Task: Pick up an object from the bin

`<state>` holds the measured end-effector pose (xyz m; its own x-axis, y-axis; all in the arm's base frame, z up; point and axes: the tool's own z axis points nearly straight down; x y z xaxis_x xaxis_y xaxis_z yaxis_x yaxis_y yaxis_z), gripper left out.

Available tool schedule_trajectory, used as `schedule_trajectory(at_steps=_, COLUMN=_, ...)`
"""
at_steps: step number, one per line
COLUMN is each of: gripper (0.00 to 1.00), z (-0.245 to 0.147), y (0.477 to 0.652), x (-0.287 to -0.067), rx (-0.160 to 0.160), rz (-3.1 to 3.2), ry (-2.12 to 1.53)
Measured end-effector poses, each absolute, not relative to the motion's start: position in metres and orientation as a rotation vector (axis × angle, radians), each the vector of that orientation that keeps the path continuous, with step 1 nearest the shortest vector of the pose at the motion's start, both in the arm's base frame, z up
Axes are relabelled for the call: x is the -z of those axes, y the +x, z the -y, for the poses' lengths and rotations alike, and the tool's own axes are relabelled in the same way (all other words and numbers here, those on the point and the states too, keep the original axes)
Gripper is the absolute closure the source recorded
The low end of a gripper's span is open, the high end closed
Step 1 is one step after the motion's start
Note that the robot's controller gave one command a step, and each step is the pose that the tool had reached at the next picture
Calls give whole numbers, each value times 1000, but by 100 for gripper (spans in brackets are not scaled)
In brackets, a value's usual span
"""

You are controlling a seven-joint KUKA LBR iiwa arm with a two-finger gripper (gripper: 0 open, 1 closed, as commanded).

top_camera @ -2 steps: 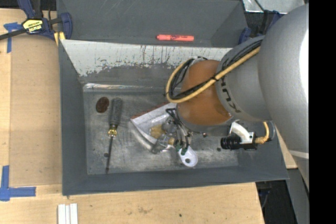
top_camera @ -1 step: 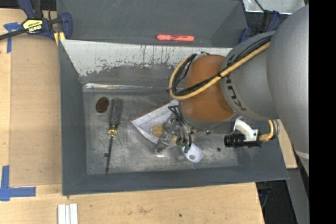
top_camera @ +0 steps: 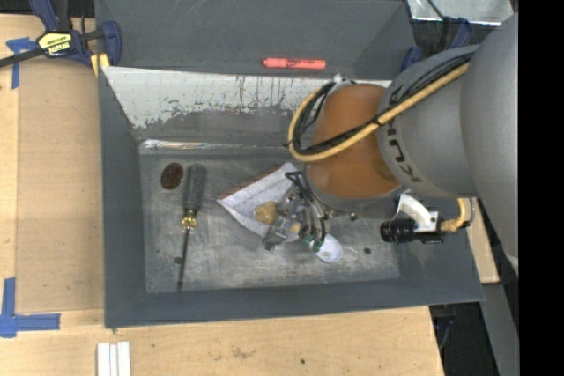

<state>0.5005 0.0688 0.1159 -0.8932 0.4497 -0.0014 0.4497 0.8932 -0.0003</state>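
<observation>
While the arm reaches in from the right, its orange-brown wrist cover hangs over the middle of the bin, and the claw sits low near the floor, a little right of centre. Claw state: cannot tell whether it is open or closed, as the parts there run together with the clutter beneath. Nothing can be made out in its grasp. Nearest things: a white sheet, paper or card, lies flat just left of the claw, one corner running in under it. A tan lump rests on that sheet, just beside the claw on the view's left; touching or barely apart, cannot say. A small white piece lies just to the claw's lower right. Well apart to the left lies a screwdriver, black handle toward the back wall, shaft pointing at the front wall, so its long axis runs front to back. A brown disc sits beside the handle. Judgement: the lump is the likeliest pick. It lies left of the claw, and it is compact with no marked long axis, so a slight shift that way should matter more than any turn of the wrist. The flat sheet under it could be caught up too.
</observation>
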Motion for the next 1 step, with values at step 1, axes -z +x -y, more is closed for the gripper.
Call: schedule_trajectory(at_steps=1, gripper=100, z=-69, y=500, x=-130, rx=0, rz=-3056, ry=724)
